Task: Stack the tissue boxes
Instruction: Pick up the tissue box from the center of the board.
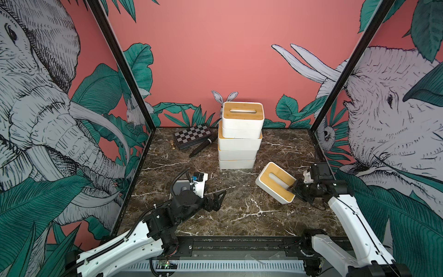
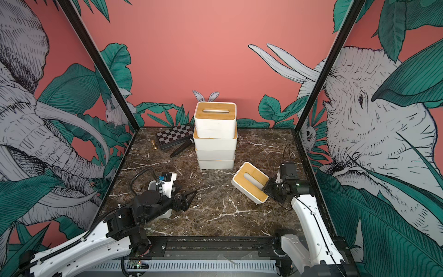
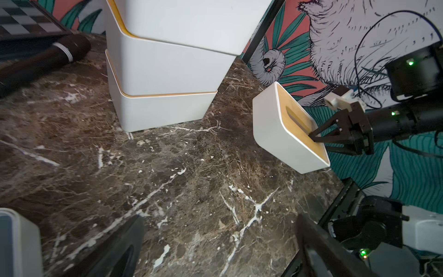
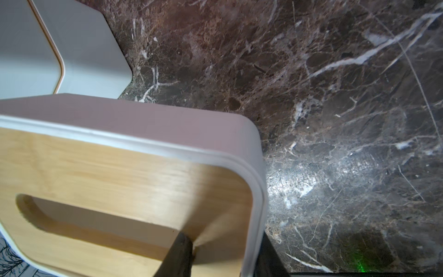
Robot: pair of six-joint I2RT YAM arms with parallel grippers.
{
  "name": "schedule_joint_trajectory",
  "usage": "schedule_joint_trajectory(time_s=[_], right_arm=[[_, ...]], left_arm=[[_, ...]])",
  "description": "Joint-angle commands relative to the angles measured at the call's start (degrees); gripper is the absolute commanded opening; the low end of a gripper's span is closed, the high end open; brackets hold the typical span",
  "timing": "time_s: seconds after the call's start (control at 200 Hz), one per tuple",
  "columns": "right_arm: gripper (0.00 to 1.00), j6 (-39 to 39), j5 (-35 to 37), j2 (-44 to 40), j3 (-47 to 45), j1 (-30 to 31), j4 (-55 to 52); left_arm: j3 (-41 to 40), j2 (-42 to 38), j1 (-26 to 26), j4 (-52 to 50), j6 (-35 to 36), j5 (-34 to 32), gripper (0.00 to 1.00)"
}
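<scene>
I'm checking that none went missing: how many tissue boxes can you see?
7. Five appear piled in the stack at back centre. One bamboo-lidded box is gripped, tilted, by the right pincer. One grey-lidded box sits under the left arm. Another could hide behind the stack.

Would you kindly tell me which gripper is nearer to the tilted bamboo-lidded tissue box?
Right. The right gripper is shut on the lid edge of the tilted box; the left gripper hangs open, apart from it across the table.

white arm shells (image 1: 124,251), black joints (image 1: 187,199), black left end effector (image 1: 220,200), ribbed black cable (image 1: 177,178).
</scene>
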Motion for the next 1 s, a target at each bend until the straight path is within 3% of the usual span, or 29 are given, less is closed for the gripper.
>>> schedule_joint_trajectory(time_s=[0.0, 0.185, 0.35, 0.46, 0.645, 0.805, 0.995], right_arm=[[0.15, 0.03, -1.09, -1.63, 0.91, 1.02, 0.34], [0.15, 0.33, -1.55, -2.30, 0.94, 2.52, -0.47], [0.15, 1.16, -2.56, -3.03, 0.70, 3.19, -0.40], [0.15, 1.66, -2.76, -3.40, 0.53, 3.58, -0.09], [0.15, 2.27, -3.78, -3.57, 0.01, 3.78, 0.71], [0.15, 2.45, -3.84, -3.84, -0.59, 3.85, 0.81], [0.15, 2.64, -3.80, -3.49, -0.64, 3.78, 1.30]], left_arm=[[-1.86, 4.76, 0.24, 10.82, -5.65, 2.61, 1.00], [-0.66, 17.51, 0.16, 21.05, -7.73, 6.06, 1.00], [1.66, 29.13, 0.16, 32.04, -15.70, 5.79, 1.00], [2.65, 37.75, 0.16, 43.62, -23.18, 8.20, 0.99], [6.58, 49.72, 0.16, 57.14, -29.98, 13.50, 1.00], [6.18, 53.58, -0.23, 67.26, -32.12, 13.41, 1.00], [6.00, 53.03, -1.11, 69.52, -31.69, 13.30, 1.00]])
